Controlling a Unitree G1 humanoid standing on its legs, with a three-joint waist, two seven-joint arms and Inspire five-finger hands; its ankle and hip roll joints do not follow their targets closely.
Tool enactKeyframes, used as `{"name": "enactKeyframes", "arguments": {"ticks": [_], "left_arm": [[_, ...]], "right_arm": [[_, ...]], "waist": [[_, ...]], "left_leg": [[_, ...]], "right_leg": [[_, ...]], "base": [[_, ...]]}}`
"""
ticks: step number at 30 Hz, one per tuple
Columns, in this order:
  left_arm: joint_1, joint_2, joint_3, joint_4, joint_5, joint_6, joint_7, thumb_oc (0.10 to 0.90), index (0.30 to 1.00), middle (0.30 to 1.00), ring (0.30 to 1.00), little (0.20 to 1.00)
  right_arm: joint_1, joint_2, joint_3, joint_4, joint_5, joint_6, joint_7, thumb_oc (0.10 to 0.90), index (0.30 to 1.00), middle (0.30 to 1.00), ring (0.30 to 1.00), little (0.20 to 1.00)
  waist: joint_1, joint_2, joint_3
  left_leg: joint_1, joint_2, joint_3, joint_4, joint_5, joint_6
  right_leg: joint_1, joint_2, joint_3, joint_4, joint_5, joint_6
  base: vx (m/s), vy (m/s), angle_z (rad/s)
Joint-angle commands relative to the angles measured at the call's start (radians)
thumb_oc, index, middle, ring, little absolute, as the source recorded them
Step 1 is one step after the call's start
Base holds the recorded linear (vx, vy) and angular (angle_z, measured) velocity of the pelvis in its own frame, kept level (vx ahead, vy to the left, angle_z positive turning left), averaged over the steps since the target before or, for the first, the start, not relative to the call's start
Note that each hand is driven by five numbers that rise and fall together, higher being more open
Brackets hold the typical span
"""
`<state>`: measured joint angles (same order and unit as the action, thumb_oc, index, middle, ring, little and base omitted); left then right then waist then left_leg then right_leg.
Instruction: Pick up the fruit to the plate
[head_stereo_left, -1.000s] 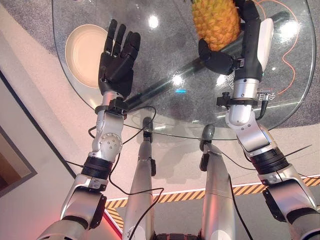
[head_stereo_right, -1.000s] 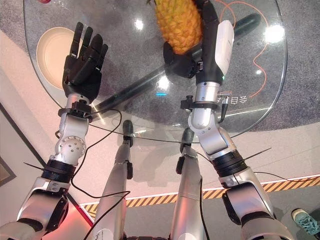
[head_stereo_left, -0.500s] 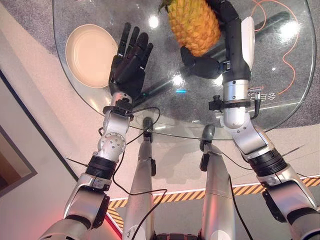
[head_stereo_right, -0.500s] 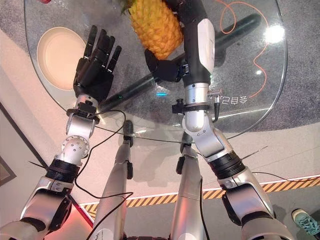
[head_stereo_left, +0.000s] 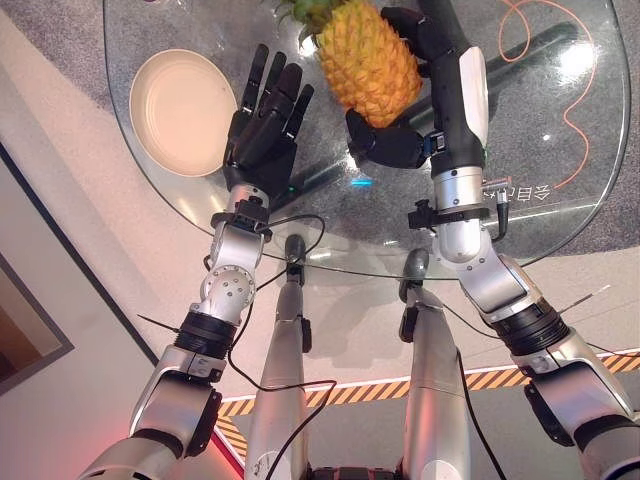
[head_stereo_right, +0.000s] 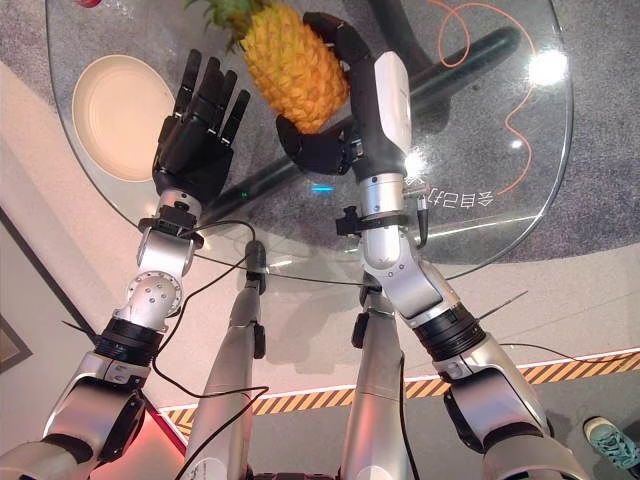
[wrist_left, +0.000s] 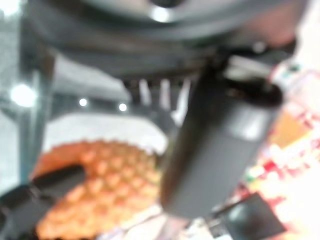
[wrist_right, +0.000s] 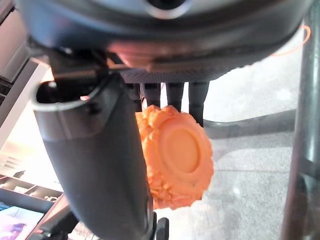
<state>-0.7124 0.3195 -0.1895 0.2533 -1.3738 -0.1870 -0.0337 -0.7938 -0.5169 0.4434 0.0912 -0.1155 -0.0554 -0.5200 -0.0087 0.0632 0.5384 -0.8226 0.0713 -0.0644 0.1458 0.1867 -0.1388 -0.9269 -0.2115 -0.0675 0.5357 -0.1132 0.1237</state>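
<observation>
Glass table (head_stereo_left: 560, 215), round, clear. Orange-yellow pineapple (head_stereo_left: 368, 60) clamped in right hand (head_stereo_left: 400, 140), thumb under the fruit's base, fingers curled round its far side; held above the glass, green crown pointing away from the robot. Left hand (head_stereo_left: 262, 125) just beside the fruit, between it and the plate, fingers straight and spread, holding nothing. Cream plate (head_stereo_left: 185, 110) on the table at left, bare, apart from the pineapple. Thin orange cord (head_stereo_left: 585, 125) looping at right.
</observation>
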Motion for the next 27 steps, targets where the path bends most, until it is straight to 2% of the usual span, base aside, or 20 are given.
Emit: {"name": "enactKeyframes", "arguments": {"ticks": [1,8,13,27], "left_arm": [[-0.114,-0.003,0.014,-0.126,-0.018,-0.085,-0.079,0.800,0.900,0.900,0.900,0.900],[-0.115,-0.013,0.029,-0.124,-0.016,-0.154,-0.078,0.800,0.900,0.900,0.900,0.900],[-0.116,-0.014,0.042,-0.125,0.015,-0.200,-0.035,0.800,0.900,0.900,0.900,0.900],[-0.129,-0.017,0.042,-0.095,0.108,-0.225,0.104,0.800,0.900,0.900,0.900,0.900]], "right_arm": [[-0.126,-0.017,-0.009,-0.159,-0.002,-0.119,-0.009,0.100,0.300,0.300,0.300,0.200],[-0.117,-0.011,-0.001,-0.148,-0.002,-0.121,0.009,0.100,0.300,0.300,0.300,0.200],[-0.113,-0.012,0.002,-0.143,-0.004,-0.126,0.036,0.100,0.300,0.300,0.300,0.200],[-0.136,-0.008,0.030,-0.151,0.015,-0.125,0.080,0.100,0.300,0.300,0.300,0.200]], "waist": [[-0.003,-0.041,-0.018],[-0.004,-0.043,-0.018],[-0.001,-0.044,-0.018],[0.002,-0.046,-0.018]], "left_leg": [[0.033,-0.058,0.062,0.061,-0.085,0.046],[0.033,-0.058,0.060,0.058,-0.085,0.046],[0.027,-0.058,0.058,0.055,-0.079,0.045],[0.020,-0.060,0.056,0.043,-0.063,0.046]], "right_leg": [[0.139,0.051,-0.059,-0.318,0.197,0.016],[0.138,0.052,-0.058,-0.319,0.197,0.015],[0.136,0.052,-0.060,-0.320,0.197,0.014],[0.132,0.053,-0.066,-0.331,0.208,0.012]], "base": [[0.00,0.000,0.00],[0.00,-0.001,0.00],[0.00,0.000,0.00],[0.00,0.000,0.00]]}}
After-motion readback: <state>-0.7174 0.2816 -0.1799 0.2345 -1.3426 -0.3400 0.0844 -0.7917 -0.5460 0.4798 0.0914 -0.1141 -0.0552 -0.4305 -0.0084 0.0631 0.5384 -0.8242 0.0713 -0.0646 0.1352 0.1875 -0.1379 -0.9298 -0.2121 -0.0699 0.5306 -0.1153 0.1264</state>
